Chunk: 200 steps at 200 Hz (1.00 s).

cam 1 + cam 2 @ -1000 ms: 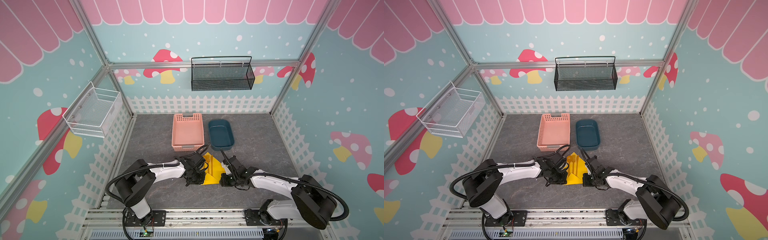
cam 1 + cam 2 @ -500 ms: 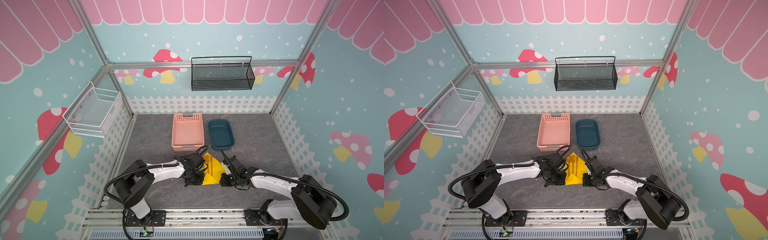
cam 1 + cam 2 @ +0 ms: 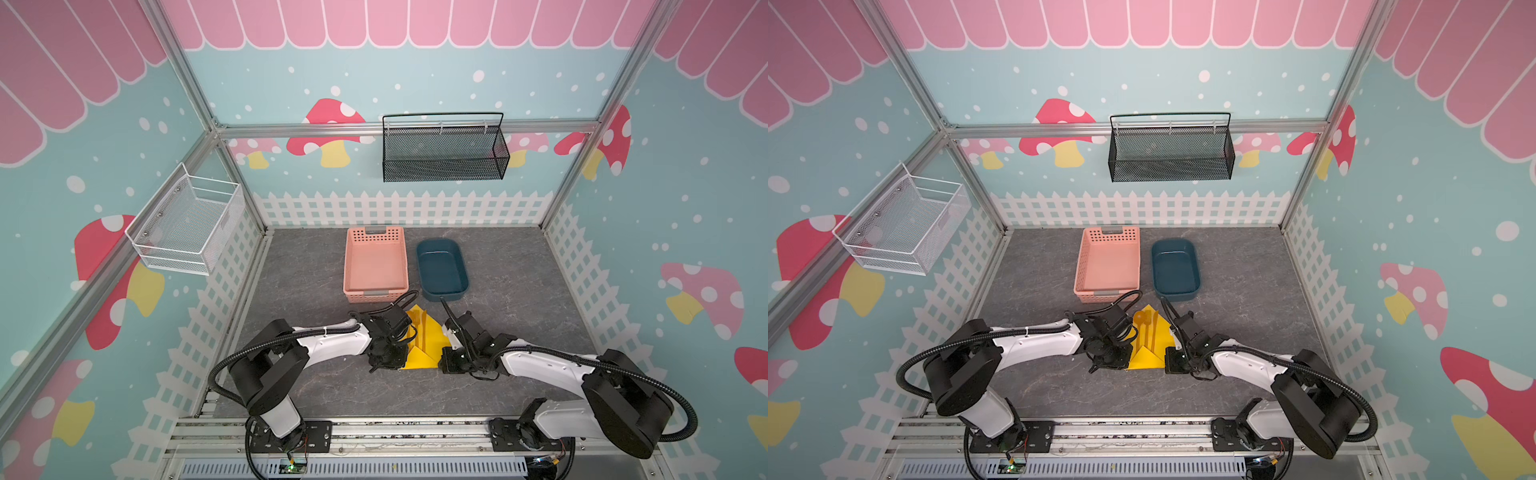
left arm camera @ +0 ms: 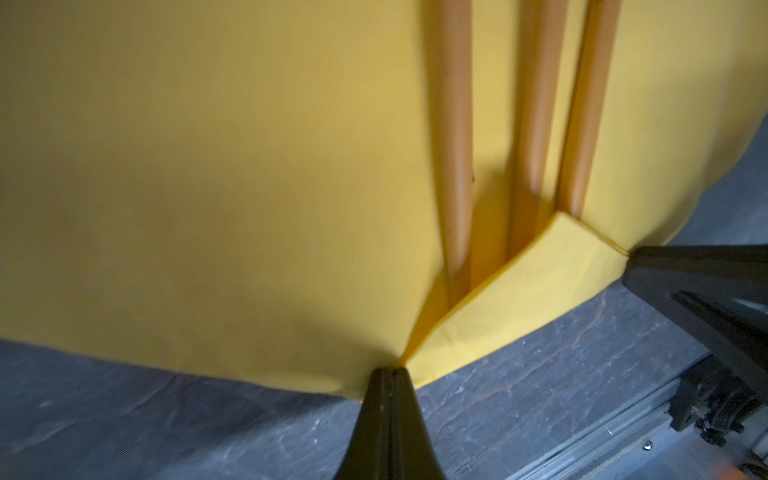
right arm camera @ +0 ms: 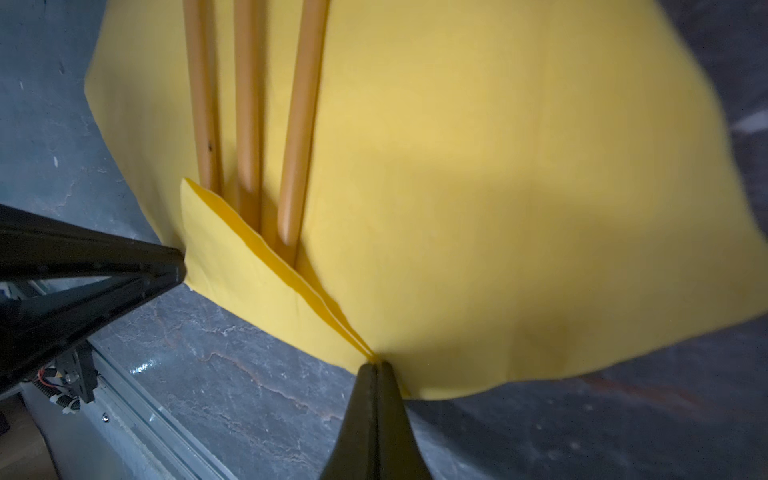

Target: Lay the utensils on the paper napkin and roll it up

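Teal walls [image 3: 457, 75] printed with pink scallops, red mushrooms and a white picket fence enclose a grey marbled surface [image 3: 519, 291]. A black mesh rack [image 3: 444, 153] hangs on the back wall — well beyond the left end effector [image 3: 400, 365] — and a white wire basket [image 3: 187, 224] on the wall to its left. The light is even, soft.

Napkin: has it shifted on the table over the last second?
No. The napkin keeps its far tip just as close to the basket as a second ago; no shift shows.
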{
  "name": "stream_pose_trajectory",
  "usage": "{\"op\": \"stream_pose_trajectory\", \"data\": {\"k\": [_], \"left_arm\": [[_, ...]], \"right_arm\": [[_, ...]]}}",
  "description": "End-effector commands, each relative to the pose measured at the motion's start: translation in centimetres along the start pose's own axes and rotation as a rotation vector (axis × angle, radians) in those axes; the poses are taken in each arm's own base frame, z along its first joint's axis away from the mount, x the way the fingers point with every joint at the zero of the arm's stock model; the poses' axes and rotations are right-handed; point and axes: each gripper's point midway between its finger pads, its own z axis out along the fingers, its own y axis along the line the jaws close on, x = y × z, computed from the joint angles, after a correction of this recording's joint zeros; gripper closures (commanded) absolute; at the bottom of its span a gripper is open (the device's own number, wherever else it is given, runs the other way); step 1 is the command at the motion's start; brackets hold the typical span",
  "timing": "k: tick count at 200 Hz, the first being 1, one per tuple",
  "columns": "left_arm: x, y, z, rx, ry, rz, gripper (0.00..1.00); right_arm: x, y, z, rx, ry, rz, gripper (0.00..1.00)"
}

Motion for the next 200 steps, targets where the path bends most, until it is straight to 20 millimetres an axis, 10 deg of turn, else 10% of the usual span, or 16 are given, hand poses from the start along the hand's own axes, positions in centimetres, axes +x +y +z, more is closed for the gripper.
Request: {"op": "stream_pose_trajectory", "data": {"k": [1, 42, 200], "left_arm": [[-2.4, -2.1, -2.4, 0.045, -0.101, 0.052, 1.00], [-3.2, -5.2, -2.6, 0.122, -0.108, 0.077, 1.00], [-4.1, -5.8, 1.8, 0.109, -0.048, 0.044, 1.00]], "right_arm": [[0.6, 0.4, 0.4, -0.037, 0.028, 0.033, 0.97], [0.6, 1.3, 0.7, -0.088, 0.038, 0.045, 0.97], [-1.6, 1.4, -0.9, -0.023, -0.036, -0.021, 0.96]]}}
